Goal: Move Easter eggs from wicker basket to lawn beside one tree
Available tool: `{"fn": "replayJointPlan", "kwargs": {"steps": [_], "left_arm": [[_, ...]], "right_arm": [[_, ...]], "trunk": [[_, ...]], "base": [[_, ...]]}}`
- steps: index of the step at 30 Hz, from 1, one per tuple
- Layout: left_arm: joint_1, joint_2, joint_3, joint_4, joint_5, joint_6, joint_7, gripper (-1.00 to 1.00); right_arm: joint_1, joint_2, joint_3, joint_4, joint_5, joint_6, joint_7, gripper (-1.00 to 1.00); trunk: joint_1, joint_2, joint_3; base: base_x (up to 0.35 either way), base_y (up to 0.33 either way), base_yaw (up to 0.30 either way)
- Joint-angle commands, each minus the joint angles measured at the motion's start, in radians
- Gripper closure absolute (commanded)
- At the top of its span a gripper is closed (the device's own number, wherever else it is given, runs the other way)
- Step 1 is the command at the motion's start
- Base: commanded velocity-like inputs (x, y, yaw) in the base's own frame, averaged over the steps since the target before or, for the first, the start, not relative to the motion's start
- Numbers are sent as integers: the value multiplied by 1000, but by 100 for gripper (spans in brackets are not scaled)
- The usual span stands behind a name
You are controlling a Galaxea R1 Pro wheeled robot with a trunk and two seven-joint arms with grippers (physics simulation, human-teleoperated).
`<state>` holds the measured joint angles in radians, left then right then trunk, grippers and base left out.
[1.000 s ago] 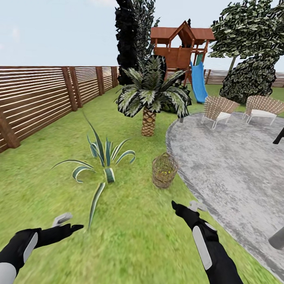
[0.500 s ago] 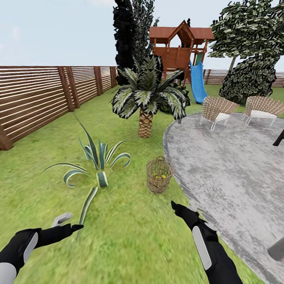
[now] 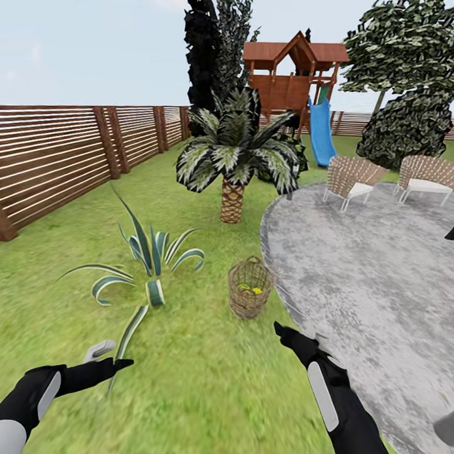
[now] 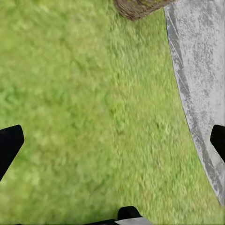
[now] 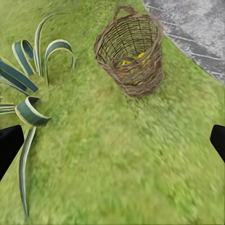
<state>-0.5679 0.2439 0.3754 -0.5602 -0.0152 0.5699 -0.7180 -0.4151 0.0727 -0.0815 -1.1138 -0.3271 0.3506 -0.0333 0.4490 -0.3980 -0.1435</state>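
Observation:
The wicker basket [image 3: 249,296] stands upright on the lawn [image 3: 201,390] by the edge of the paving, a short way ahead of me. Yellow Easter eggs [image 3: 251,290] show through its weave; I cannot count them. In the right wrist view the basket [image 5: 133,54] lies ahead with the eggs [image 5: 134,62] inside. My right gripper [image 3: 302,335] hovers open, short of the basket. Low at the left my left gripper [image 3: 109,356] is open over grass, with the basket's base [image 4: 137,6] at the edge of its wrist view. A tree [image 3: 405,83] with a grey-green crown stands far right.
A spiky striped agave [image 3: 147,263] grows left of the basket. A small palm [image 3: 234,155] and a black-leaved tree [image 3: 200,49] stand behind it. Grey paving [image 3: 369,284] with two wicker chairs [image 3: 350,179] lies to the right. A wooden fence [image 3: 66,156] runs along the left.
The whole view has shifted: the camera has moved closer, so the basket and agave sit lower and further left in the picture. Both arms hold the same pose, grippers still open.

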Motion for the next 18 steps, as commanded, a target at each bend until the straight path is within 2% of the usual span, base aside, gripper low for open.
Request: {"fn": "replayJointPlan", "kwargs": {"steps": [1,12,18], "left_arm": [[-1,-1,5,-1,-2,8,-5,-100],[-1,-1,4,-1,-3,8,-2,-100],[-1,-1,4,-1,-3,8,-2,-100]], "right_arm": [[-1,1,-1,-2,-10,5,-3,-100],[-1,1,-1,0,-10,5,-2,-100],[-1,1,1,0,-10,5,-2,-100]], "trunk": [[1,-2,-2],[1,-2,-2],[1,-2,-2]], "base": [[243,-238,133],[244,-232,25],[247,-165,0]]}}
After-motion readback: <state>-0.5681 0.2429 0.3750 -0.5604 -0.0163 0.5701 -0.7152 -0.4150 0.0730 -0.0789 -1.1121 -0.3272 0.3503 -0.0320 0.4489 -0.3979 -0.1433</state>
